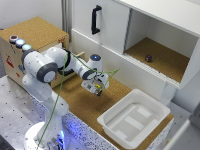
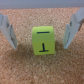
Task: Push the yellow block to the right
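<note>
Item: small bright yellow cube block (image 2: 43,39) with dark marks | Location: on brown cork surface (image 2: 30,67), between fingers (image 2: 74,31) | Gripper (image 2: 41,31): jaws apart, not touching block

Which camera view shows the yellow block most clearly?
The wrist view: the yellow block fills the middle, between the open gripper fingers, with dark marks on its faces. In the exterior view it is only a small yellow spot under the gripper.

Bright yellow block (image 2: 44,39) with dark T-shaped marks on speckled brown cork (image 2: 30,67), near a white bin (image 1: 133,120).
</note>
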Robot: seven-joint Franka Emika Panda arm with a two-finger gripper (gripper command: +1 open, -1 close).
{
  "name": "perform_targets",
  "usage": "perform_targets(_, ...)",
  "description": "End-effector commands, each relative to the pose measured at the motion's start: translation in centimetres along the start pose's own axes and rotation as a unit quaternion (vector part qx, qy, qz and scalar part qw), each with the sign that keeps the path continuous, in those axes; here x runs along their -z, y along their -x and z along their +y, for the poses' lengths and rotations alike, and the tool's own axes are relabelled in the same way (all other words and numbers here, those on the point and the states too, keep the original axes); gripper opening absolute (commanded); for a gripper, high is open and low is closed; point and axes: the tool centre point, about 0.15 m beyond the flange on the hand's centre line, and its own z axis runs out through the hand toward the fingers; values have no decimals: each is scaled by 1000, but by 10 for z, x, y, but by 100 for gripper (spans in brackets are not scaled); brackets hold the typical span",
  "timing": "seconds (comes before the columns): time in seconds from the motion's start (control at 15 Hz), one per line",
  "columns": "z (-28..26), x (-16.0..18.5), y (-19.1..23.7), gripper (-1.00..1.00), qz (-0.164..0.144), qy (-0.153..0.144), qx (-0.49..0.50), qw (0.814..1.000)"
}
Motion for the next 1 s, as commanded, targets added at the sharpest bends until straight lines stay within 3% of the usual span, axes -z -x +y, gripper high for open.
perform_targets(0.0, -5, 2, -8, 100, -25, -6, -6, 1000)
perform_targets(0.33, -5, 2, -8, 100, -25, -6, -6, 1000)
perform_targets(0.4, 0, 0, 0, 100, -1, 0, 0, 1000)
perform_targets(0.47, 1, 17, 2, 100, 12, 34, -33, 999)
perform_targets(0.53, 2, 31, 4, 100, 20, 44, -49, 998)
perform_targets(0.6, 2, 50, 5, 100, 31, 92, -64, 993)
perform_targets(0.67, -2, 72, 7, 100, 41, 121, -74, 989)
perform_targets(0.8, -13, 101, 11, 100, 50, 150, -68, 985)
perform_targets(0.93, -21, 116, 15, 100, 52, 149, -59, 986)
